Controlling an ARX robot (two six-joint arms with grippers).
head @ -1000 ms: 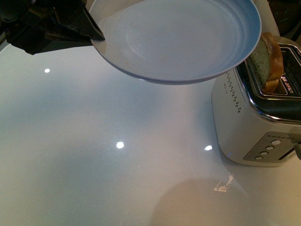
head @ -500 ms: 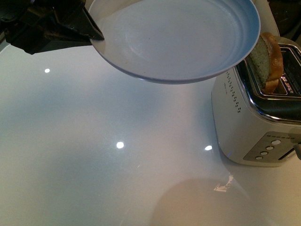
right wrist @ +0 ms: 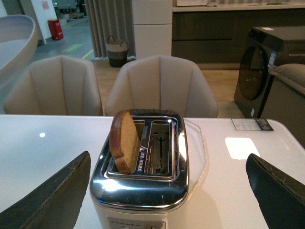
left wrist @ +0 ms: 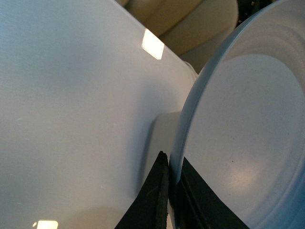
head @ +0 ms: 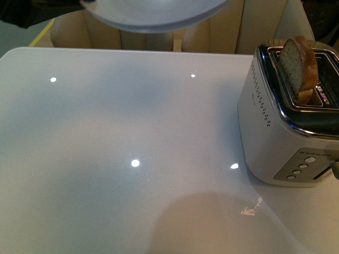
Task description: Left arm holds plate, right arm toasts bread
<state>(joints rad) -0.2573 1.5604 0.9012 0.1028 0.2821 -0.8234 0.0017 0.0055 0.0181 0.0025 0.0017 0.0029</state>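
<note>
**plate held up at the far side of a white table, bread standing in the toaster**

the table (head: 106,132) is a glossy white surface with rounded corners. it reflects several small bright spots of the ceiling lights, and a soft shadow lies near its close edge. on the robot's right side stands a silver toaster (head: 270,132) with two slots and a row of buttons on its end.

the bread (head: 299,63) stands upright in the slot nearer to the middle of the table. most of the slice rises above the chrome top, with its rounded end up. the other slot holds nothing.

the left gripper (left wrist: 172,162) is closed on the rim of the plate (left wrist: 248,143), one black finger on each face of it. the plate hangs in the air above the far part of the table, well apart from the toaster, and in the front view the frame cuts it off.

the right gripper (right wrist: 167,157) is wide apart and holds nothing. its two dark fingers (right wrist: 52,195) show at both sides of the toaster without touching it.

behind the table stand beige padded chairs (right wrist: 162,86). further back there are a wooden floor (right wrist: 224,83), a grey curtain (right wrist: 102,24), a woven basket (right wrist: 117,50) and a dark appliance (right wrist: 267,67) with a round door.
</note>
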